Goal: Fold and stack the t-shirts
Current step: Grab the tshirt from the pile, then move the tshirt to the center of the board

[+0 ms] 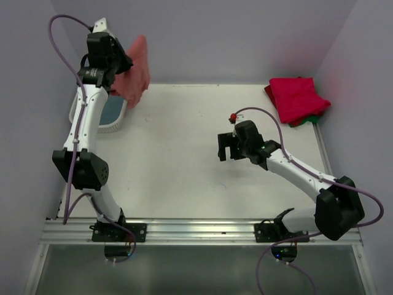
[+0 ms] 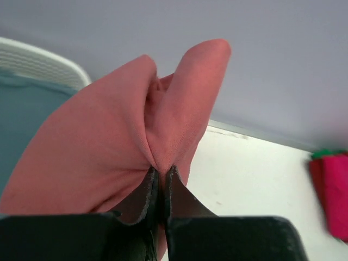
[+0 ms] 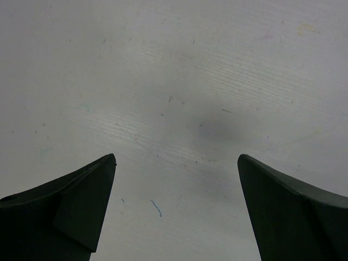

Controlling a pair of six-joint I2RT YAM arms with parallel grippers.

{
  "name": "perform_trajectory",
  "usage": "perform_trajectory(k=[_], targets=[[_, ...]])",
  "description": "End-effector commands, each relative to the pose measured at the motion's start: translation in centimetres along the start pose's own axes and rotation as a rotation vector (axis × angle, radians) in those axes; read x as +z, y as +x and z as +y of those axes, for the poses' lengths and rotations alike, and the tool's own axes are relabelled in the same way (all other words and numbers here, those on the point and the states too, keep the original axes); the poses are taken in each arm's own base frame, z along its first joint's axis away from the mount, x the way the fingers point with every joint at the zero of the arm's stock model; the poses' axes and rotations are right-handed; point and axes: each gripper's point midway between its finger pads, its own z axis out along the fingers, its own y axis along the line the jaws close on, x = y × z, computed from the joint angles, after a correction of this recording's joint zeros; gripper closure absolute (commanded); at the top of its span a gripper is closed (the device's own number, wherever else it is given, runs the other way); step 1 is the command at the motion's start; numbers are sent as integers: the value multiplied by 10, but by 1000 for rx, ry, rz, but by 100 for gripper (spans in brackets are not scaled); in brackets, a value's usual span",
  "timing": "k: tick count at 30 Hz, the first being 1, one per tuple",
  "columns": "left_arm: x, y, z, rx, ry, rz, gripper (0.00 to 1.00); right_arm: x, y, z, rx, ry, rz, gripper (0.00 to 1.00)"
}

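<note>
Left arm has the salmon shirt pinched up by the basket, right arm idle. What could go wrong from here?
1. The left gripper grips only a narrow fold of the salmon shirt; the cloth may slip out during a swing.
2. The shirt hangs bunched close to the basket; it might snag on the rim or land crumpled.
3. The right gripper is open over bare table, well away from the shirt, so nothing backs up that single pinch.

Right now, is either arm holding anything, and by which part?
The left fingers are shut on a bunched fold of the salmon shirt. The right fingers are open, holding nothing.
</note>
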Motion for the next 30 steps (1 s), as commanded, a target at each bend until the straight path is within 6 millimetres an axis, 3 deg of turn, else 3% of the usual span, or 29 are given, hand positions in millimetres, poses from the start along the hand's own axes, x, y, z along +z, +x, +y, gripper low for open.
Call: perform_trajectory(k=[1,2,3,5,8,9,11,12,14,15,17,20,23,24,27,28,29,30], targets=[[-51,-9,-60,-33,247,-12,100,-17,-24,-9,43,54,-109,1],[-72,-17,-68,-65,289,-29,100,-20,-25,-16,56,91,-125,1],[-76,-4,-76,-73,343,2,100,-23,-27,-20,76,113,-138,1],[-98,0,-89,-95,415,9,100,-33,-31,-29,107,160,-172,1],[-116,36,-113,-91,530,106,100,-52,-39,-47,168,254,-245,1],[-117,57,-118,-93,552,157,100,-59,-42,-57,185,303,-276,1],[-131,70,-130,-107,629,191,100,-76,-46,-63,223,325,-330,1],[-132,91,-133,-106,646,239,100,-82,-47,-67,235,339,-352,1],[-144,101,-138,-97,667,250,100,-99,-51,-72,254,347,-413,1],[-145,117,-139,-86,651,268,100,-103,-52,-73,253,346,-427,1],[-161,123,-145,-85,674,263,100,-111,-52,-76,264,355,-455,1],[-173,171,-154,-75,686,353,100,-120,-52,-79,275,359,-484,1],[-198,217,-187,-77,790,461,100,-124,-51,-83,277,377,-488,1],[-222,234,-207,-73,891,525,100,-123,-50,-84,276,381,-482,1],[-268,242,-245,-155,1150,518,100,-124,-49,-85,275,390,-481,1],[-286,229,-245,-262,1188,506,100,-123,-48,-85,273,392,-478,1],[-282,243,-232,-324,1190,486,100,-124,-49,-85,272,391,-476,1],[-263,240,-217,-396,1119,450,100,-124,-49,-84,271,385,-476,1]])
